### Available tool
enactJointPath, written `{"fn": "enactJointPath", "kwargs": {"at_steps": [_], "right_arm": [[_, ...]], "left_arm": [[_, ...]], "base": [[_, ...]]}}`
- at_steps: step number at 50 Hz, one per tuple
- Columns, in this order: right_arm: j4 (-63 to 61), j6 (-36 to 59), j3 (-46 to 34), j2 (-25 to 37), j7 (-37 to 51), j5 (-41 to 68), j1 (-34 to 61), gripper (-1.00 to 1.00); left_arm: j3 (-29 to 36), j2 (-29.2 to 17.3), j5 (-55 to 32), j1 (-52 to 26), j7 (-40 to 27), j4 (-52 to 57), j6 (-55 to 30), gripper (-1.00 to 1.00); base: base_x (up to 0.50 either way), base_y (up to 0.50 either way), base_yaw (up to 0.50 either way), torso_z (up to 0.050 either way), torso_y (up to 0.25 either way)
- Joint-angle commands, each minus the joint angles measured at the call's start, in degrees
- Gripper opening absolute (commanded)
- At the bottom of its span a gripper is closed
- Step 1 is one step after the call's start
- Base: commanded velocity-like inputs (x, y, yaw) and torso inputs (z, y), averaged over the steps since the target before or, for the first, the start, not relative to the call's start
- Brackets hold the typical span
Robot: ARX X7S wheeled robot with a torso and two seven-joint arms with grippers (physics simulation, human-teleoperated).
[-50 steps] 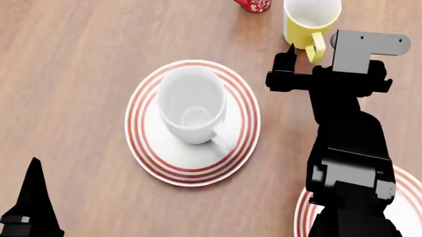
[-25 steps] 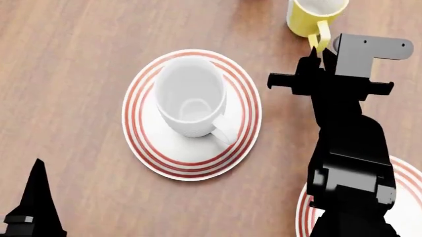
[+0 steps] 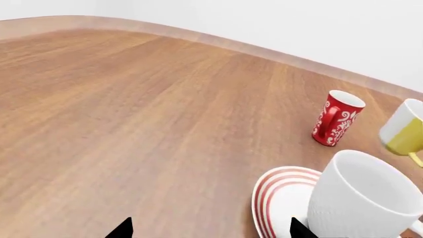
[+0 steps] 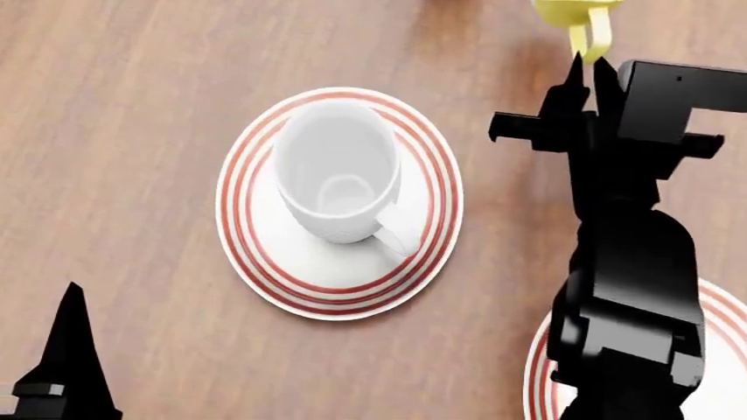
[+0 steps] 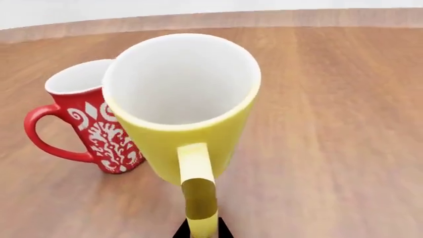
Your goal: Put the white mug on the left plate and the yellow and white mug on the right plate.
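The white mug (image 4: 336, 166) stands upright on the left plate (image 4: 262, 254), its handle toward the near right. It also shows in the left wrist view (image 3: 360, 198) on that plate (image 3: 274, 201). My left gripper (image 3: 210, 231) is open and empty, near and to the left of the plate. The yellow and white mug (image 5: 178, 94) is held just above the table at the head view's top edge (image 4: 569, 10). My right gripper (image 5: 200, 232) is shut on its handle (image 5: 196, 193), one fingertip on each side. The right plate (image 4: 729, 337) lies at the near right, mostly hidden by my right arm.
A red mug with a white floral pattern (image 5: 89, 119) stands right beside the yellow mug, handle pointing away from it; it also shows in the left wrist view (image 3: 337, 119). The wooden table (image 4: 129, 131) ends at a pale wall behind the mugs.
My right gripper has moved forward to the yellow mug's handle and its fingers have come together on it. The mug has risen slightly off the table. The head view tilted early on.
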Motion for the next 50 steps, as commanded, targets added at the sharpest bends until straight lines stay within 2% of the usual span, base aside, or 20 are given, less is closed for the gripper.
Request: {"fn": "enactJointPath", "kwargs": {"at_steps": [1,7,15,28,45,50], "right_arm": [[-25.4,10.7,-0.9,-1.5,0.2,-1.1,-10.4,-1.0],[-40.0,19.2,-3.4,-2.0,-0.2,-3.0,-17.6,-1.0],[-49.5,22.2,-4.0,-1.2,-0.2,-3.5,-22.4,-1.0],[-57.7,25.5,-3.5,-1.1,1.2,-2.6,-25.0,-1.0],[-58.0,27.0,-4.2,-0.7,2.3,-2.1,-24.9,-1.0],[-68.2,28.4,0.8,-0.9,0.7,4.2,-33.4,-1.0]], "left_arm": [[0.1,-0.2,-0.1,-0.3,0.0,-0.2,-0.1,1.0],[0.3,-0.3,-0.1,-0.5,-0.2,-0.2,-0.3,1.0],[0.1,-0.5,-0.3,-0.6,-0.3,-0.2,-0.4,1.0],[0.4,-0.7,-0.1,-0.5,-0.3,-0.4,-0.2,1.0],[0.5,-0.8,-0.2,-0.5,-0.5,-0.4,-0.1,1.0],[1.5,-0.4,1.0,-0.5,-1.0,-0.6,-0.4,1.0]], "base": [[0.0,0.0,0.0,0.0,0.0],[0.0,0.0,0.0,0.0,0.0],[0.0,0.0,0.0,0.0,0.0],[0.0,0.0,0.0,0.0,0.0],[0.0,0.0,0.0,0.0,0.0],[0.0,0.0,0.0,0.0,0.003]]}}
